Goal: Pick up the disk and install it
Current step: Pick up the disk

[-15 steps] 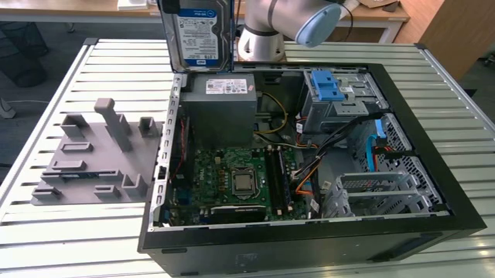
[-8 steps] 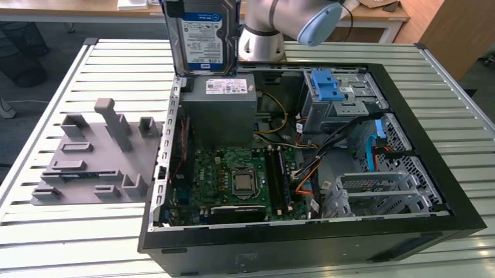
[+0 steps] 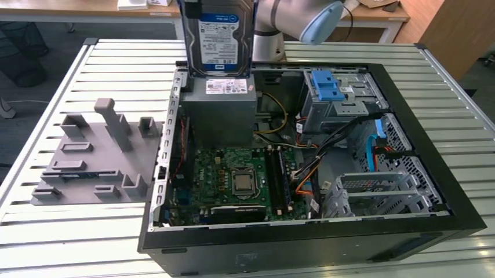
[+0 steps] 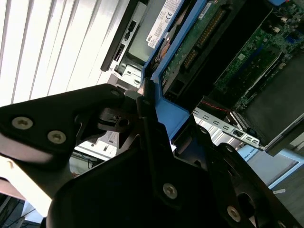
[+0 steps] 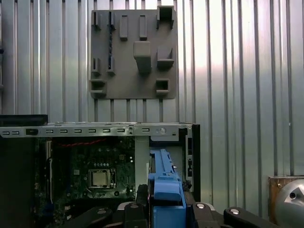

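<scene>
The disk (image 3: 220, 40) hangs upright in the air above the back of the open computer case (image 3: 433, 191), over the grey power supply (image 3: 219, 113). Its white-and-blue label faces the exterior camera, and its top runs out of the picture. In both wrist views my gripper (image 5: 165, 202) is shut on the disk's blue bracket (image 5: 164, 175), with black fingers (image 5: 141, 195) on either side. The second wrist view has the gripper (image 4: 168, 116) clamping the bracket, beside the disk's green circuit-board underside (image 4: 204, 38).
The case lies on a white slatted table (image 3: 116, 63), its motherboard (image 3: 232, 179) exposed. A blue ribbed latch (image 3: 326, 87) tops the drive bay, and a metal drive cage (image 3: 379, 191) sits at the exterior view's right. A grey fixture tray (image 3: 97, 156) lies to the case's left.
</scene>
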